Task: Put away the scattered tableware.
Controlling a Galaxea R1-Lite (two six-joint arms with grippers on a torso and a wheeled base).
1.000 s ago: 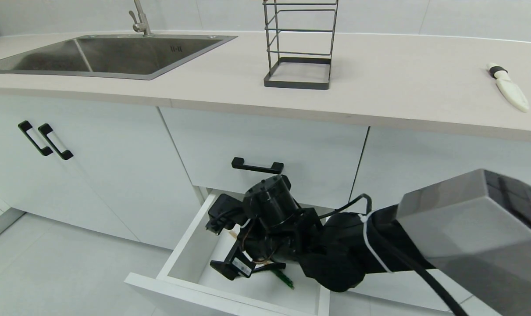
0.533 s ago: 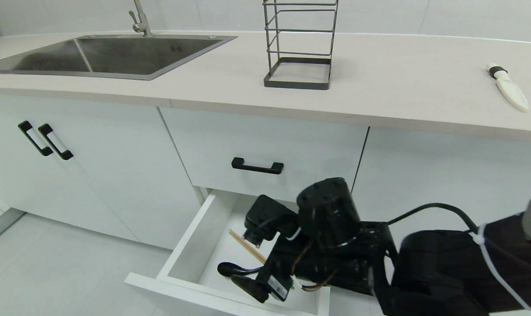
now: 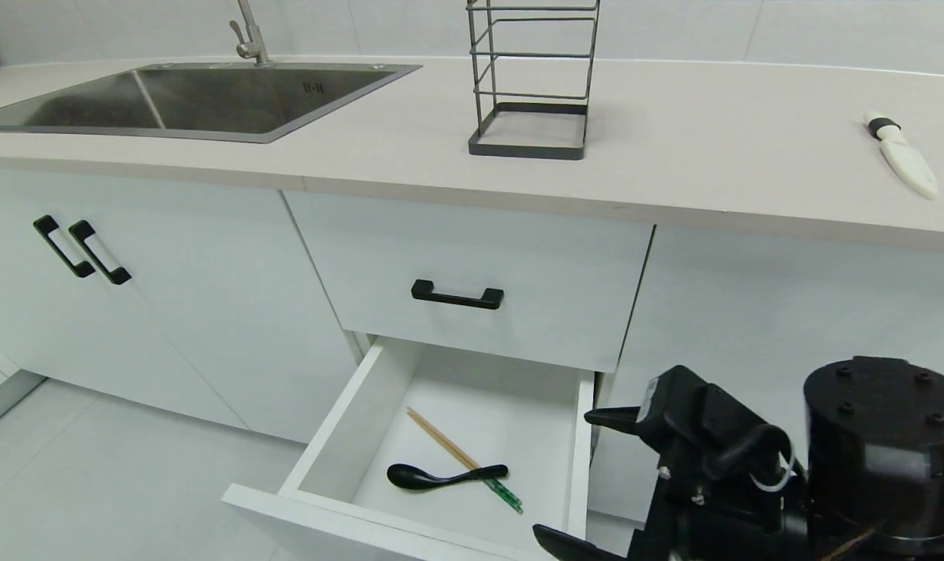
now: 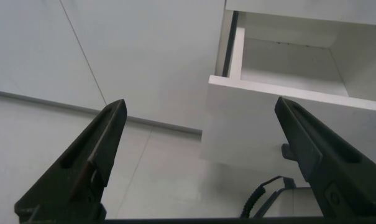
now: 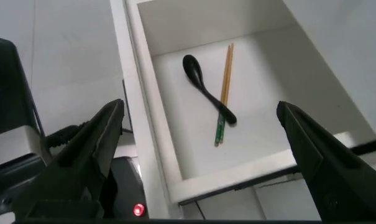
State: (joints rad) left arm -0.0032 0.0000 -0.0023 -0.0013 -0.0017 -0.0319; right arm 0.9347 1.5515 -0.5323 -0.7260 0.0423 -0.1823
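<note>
A black spoon [image 3: 444, 476] lies on the floor of the open white drawer [image 3: 331, 444], its handle crossing a pair of wooden chopsticks [image 3: 460, 457] with green tips. From the right wrist view, the spoon [image 5: 203, 84] and chopsticks [image 5: 224, 87] rest well below my right gripper [image 5: 200, 107]. My right gripper [image 3: 565, 475] hangs open and empty just off the drawer's right side. A white knife [image 3: 904, 154] with a black band lies on the counter at far right. My left gripper [image 4: 200, 106] is open and empty, low beside the drawer front [image 4: 287, 118].
A dark wire rack [image 3: 530, 78] stands mid-counter and a steel sink [image 3: 191, 97] is at the back left. A shut drawer with a black handle [image 3: 457, 294] sits above the open one. Cabinet doors with black handles [image 3: 82, 249] are on the left.
My right gripper has pulled out of the drawer and swung to the right and up. The black spoon now lies uncovered across the chopsticks in the drawer.
</note>
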